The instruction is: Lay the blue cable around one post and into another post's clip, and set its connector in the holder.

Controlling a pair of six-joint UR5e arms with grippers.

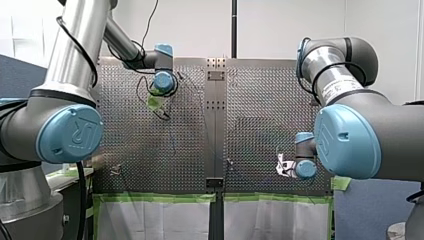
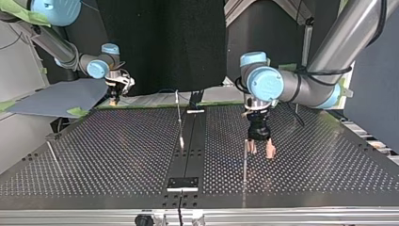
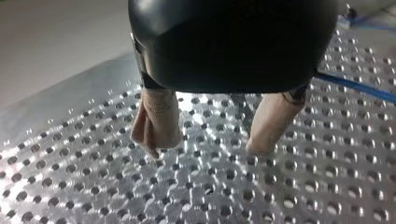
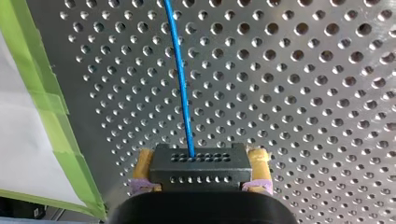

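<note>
my right claw (image 4: pixel 201 171) is clamped on the black connector (image 4: pixel 196 163), with yellow pads (image 4: pixel 141 169) at both ends. the blue cable (image 4: pixel 180 79) runs out of it, away over the perforated surface (image 4: pixel 303 93). further off, my left claw (image 3: pixel 212 140) hangs open and empty just above the holes, cable beside it, a thin post (image 2: pixel 245 160) close by. routing looks barely begun; next, the left claw likely needs to close on the cable and guide it round a post.

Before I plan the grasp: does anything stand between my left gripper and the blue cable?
Nothing visible does. In the left wrist view my left gripper hangs open above the perforated table, and the blue cable runs beside it, with only bare table between. The gripper's body hides part of the cable's run.
</note>
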